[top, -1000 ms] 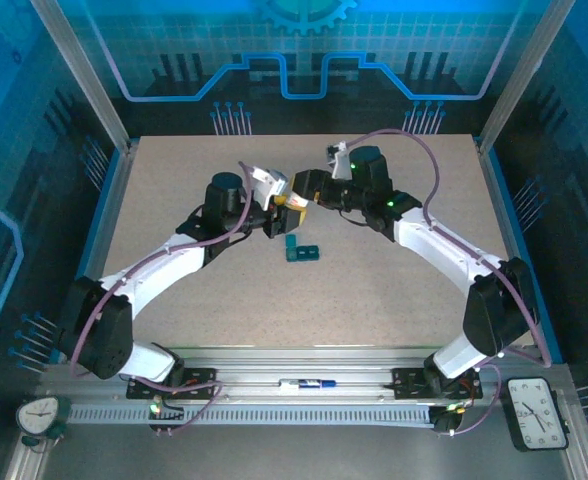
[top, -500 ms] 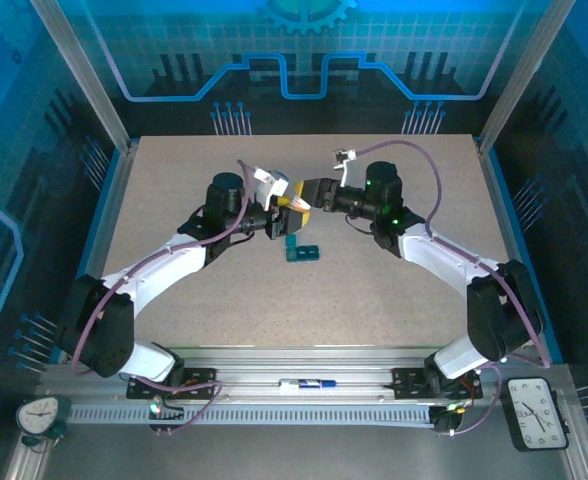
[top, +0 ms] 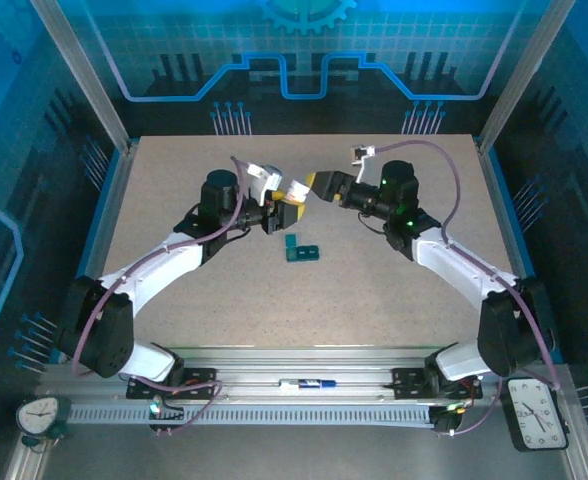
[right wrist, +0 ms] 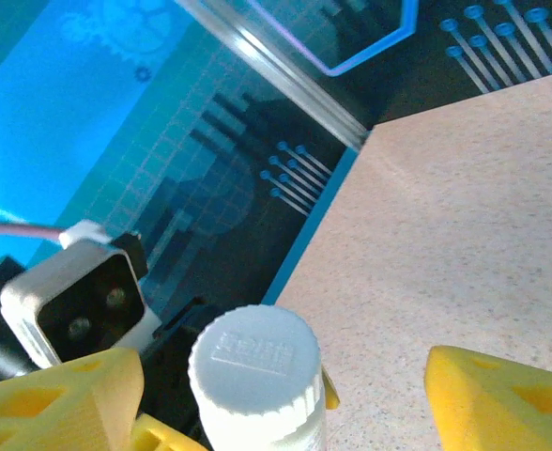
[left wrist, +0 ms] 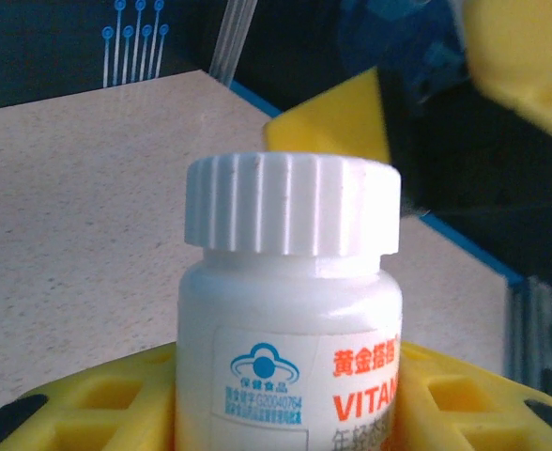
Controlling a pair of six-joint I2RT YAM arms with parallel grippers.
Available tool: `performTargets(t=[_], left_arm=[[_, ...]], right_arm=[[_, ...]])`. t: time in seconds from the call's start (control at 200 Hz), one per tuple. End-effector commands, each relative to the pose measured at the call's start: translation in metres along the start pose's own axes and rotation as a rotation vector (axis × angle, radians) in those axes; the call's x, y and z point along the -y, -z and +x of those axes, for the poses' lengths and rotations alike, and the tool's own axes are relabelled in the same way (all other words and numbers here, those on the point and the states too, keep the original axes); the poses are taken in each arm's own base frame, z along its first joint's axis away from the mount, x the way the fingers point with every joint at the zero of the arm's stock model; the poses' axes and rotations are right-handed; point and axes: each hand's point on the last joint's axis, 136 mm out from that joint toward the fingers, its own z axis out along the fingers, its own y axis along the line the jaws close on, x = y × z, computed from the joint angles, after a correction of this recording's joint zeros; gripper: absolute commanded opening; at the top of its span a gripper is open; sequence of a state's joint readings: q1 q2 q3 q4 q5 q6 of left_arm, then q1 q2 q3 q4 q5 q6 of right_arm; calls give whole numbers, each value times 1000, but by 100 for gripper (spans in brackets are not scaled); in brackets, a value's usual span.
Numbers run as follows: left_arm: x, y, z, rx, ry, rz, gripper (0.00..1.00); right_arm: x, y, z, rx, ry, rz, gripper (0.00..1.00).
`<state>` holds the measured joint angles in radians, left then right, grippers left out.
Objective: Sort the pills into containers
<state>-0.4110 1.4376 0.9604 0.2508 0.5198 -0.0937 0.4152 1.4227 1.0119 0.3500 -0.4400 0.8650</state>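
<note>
Pill box (top: 301, 251), teal, lies flat near the middle of the table (top: 394, 290), untouched, just on the near side of both grippers. Left gripper (top: 284, 206) is clamped on a white bottle (left wrist: 290, 319), yellow fingers (left wrist: 98, 413) on either side of its labelled body; the ribbed cap (left wrist: 290, 202) is on. Right gripper (top: 321, 185) faces the cap end, jaws spread wide, a clear gap on each side of the cap in the right wrist view.

Speckled beige tabletop (top: 374, 290), blue circuit-print backdrop (top: 174, 40) behind it. Blue-and-white marker (top: 309, 383) lies along the near rail. Round clock (top: 38, 415) at left corner, dark-framed clock (top: 537, 412) at right.
</note>
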Motion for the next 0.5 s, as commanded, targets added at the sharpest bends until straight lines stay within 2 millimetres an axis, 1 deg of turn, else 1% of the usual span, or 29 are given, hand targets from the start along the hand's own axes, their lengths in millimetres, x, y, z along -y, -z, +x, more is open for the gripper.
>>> performTargets(t=[0.0, 0.025, 0.2, 0.495], left_arm=[[4, 3, -12, -5, -146, -66, 13], [4, 2, -10, -11, -158, -74, 13], [4, -4, -5, -27, -196, -94, 14], [9, -12, -4, -36, -206, -85, 14]], right_arm=[[13, 11, -11, 17, -59, 162, 80], [16, 11, -10, 8, -73, 185, 80], [19, 4, -1, -38, -94, 247, 80], [17, -18, 19, -93, -114, 243, 79]])
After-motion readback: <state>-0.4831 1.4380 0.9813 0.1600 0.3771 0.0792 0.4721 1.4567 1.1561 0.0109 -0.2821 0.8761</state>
